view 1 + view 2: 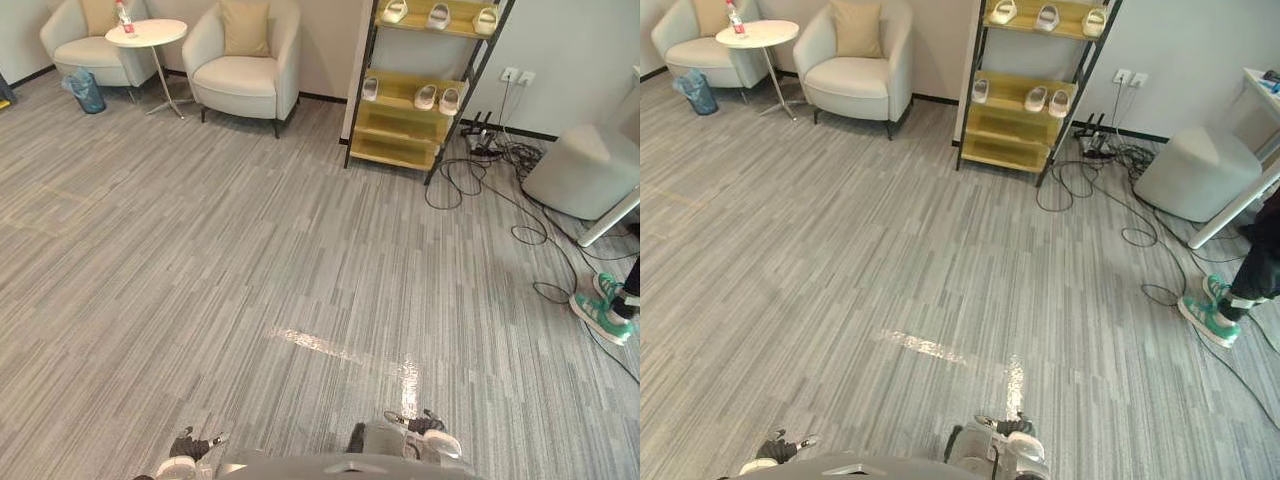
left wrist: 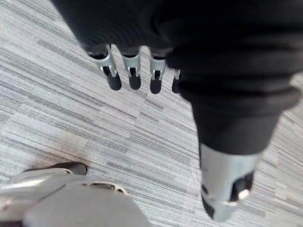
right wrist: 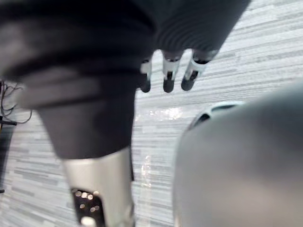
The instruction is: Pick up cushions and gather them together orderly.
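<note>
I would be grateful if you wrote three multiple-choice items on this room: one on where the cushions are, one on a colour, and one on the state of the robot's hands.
1. Where are the two tan cushions?
A. On the floor. B. On the white armchairs. C. On a windowsill.

2. What colour are the person's sneakers?
A. Red. B. Black. C. Green.

3. How are the left hand and the right hand?
A. Open, holding nothing. B. Each shut on a cushion. C. Curled into empty fists.

Answers: 1 B, one cushion leans on each armchair's back; 2 C, they are green with white stripes; 3 A, straight fingers hang free in each wrist view.
</note>
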Robot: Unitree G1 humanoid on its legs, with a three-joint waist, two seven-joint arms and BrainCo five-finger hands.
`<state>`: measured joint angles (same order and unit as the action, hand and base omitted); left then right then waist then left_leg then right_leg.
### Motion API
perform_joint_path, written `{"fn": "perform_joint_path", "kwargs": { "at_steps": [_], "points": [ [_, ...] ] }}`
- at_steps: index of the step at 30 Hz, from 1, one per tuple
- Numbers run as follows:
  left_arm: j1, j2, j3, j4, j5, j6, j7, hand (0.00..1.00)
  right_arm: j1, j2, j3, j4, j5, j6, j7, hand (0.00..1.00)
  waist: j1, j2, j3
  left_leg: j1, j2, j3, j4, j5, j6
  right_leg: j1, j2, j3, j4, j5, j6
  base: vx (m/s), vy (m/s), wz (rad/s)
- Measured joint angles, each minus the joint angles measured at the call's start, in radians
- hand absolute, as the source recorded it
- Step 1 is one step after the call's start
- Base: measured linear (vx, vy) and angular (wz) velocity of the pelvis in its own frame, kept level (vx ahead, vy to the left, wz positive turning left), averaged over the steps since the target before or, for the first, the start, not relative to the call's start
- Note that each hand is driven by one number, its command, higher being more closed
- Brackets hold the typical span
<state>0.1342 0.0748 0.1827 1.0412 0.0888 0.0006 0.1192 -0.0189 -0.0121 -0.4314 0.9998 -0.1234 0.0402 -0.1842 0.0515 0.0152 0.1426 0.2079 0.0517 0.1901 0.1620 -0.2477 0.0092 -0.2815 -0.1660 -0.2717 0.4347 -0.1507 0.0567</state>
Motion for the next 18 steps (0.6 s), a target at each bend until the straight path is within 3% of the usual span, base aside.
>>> {"fn": "perform_joint_path", "kwargs": {
  "at_steps": [1, 2, 5, 7, 8, 10, 11, 12, 16, 18],
  "points": [
    [0.002, 0.017, -0.003, 0.001, 0.001, -0.002, 0.000, 0.00, 0.003, 0.002, 0.007, 0.010, 0.001, 0.002, 0.001, 0.00, 0.002, -0.034, 0.006, 0.021, -0.028, -0.024, -0.017, -0.016, -0.038, 0.005, -0.001, 0.054, -0.133, 0.208, 0.004, 0.39, -0.316, -0.04],
    [-0.002, -0.002, 0.002, 0.023, 0.002, -0.001, 0.002, 0.00, -0.009, -0.029, 0.014, 0.013, -0.002, 0.002, 0.003, 0.00, 0.004, 0.011, 0.005, 0.034, 0.012, -0.054, -0.016, -0.030, -0.058, 0.003, 0.038, 0.063, -0.097, 0.189, -0.012, 0.37, -0.312, -0.10],
    [-0.003, -0.039, 0.011, 0.038, 0.005, -0.001, 0.004, 0.00, -0.010, -0.061, 0.012, 0.025, 0.000, 0.000, 0.001, 0.00, 0.003, 0.065, -0.004, 0.007, 0.072, -0.118, 0.046, -0.037, -0.065, 0.014, 0.097, 0.035, -0.117, 0.126, -0.040, 0.26, -0.237, -0.12],
    [-0.006, -0.040, 0.012, 0.040, 0.006, -0.001, 0.002, 0.00, -0.009, -0.063, -0.006, 0.040, 0.000, -0.001, 0.001, 0.00, 0.001, 0.070, -0.004, -0.028, 0.095, -0.152, 0.138, -0.026, -0.075, 0.050, 0.118, 0.019, -0.151, 0.120, -0.048, 0.24, -0.231, 0.12],
    [-0.008, -0.043, 0.012, 0.039, 0.013, -0.002, -0.001, 0.00, 0.004, -0.064, -0.006, 0.041, 0.000, -0.001, 0.001, 0.00, 0.000, 0.071, -0.003, -0.074, 0.115, -0.174, 0.262, -0.010, -0.097, 0.095, 0.137, 0.005, -0.188, 0.117, -0.053, 0.28, -0.234, 0.21],
    [-0.010, -0.048, 0.013, 0.032, 0.014, -0.002, -0.003, 0.00, 0.017, -0.065, -0.005, 0.040, 0.012, -0.001, 0.000, 0.00, 0.007, 0.072, 0.000, -0.164, 0.141, -0.188, 0.488, 0.067, -0.127, 0.164, 0.162, -0.005, -0.240, 0.112, -0.062, 0.22, -0.138, 0.12],
    [-0.010, -0.048, 0.013, 0.027, 0.014, -0.003, -0.001, 0.00, 0.020, -0.065, -0.003, 0.041, 0.013, 0.000, 0.000, 0.00, 0.010, 0.068, 0.003, -0.193, 0.149, -0.186, 0.556, 0.094, -0.123, 0.183, 0.167, -0.001, -0.258, 0.113, -0.066, 0.21, -0.054, -0.14],
    [-0.010, -0.045, 0.012, 0.023, 0.015, -0.006, -0.003, 0.00, 0.025, -0.064, -0.002, 0.040, 0.017, 0.002, -0.001, 0.00, 0.017, 0.072, 0.001, -0.239, 0.155, -0.169, 0.658, 0.067, -0.117, 0.220, 0.172, 0.017, -0.287, 0.111, -0.073, 0.22, -0.029, -0.19],
    [-0.006, -0.046, 0.008, 0.006, 0.013, -0.011, -0.005, 0.00, 0.029, -0.055, -0.003, 0.041, 0.020, 0.007, -0.001, 0.00, 0.031, 0.073, 0.002, -0.309, 0.133, -0.104, 0.604, -0.045, -0.106, 0.282, 0.157, 0.068, -0.334, 0.114, -0.072, 0.20, 0.056, -0.38],
    [-0.003, -0.046, 0.000, -0.002, 0.013, -0.013, -0.015, 0.00, 0.036, -0.054, -0.004, 0.039, 0.020, 0.006, -0.002, 0.00, 0.034, 0.074, 0.002, -0.316, 0.090, -0.114, 0.348, -0.051, -0.111, 0.309, 0.123, 0.111, -0.327, 0.098, -0.026, 0.18, 0.225, -0.45]
  ]
}}
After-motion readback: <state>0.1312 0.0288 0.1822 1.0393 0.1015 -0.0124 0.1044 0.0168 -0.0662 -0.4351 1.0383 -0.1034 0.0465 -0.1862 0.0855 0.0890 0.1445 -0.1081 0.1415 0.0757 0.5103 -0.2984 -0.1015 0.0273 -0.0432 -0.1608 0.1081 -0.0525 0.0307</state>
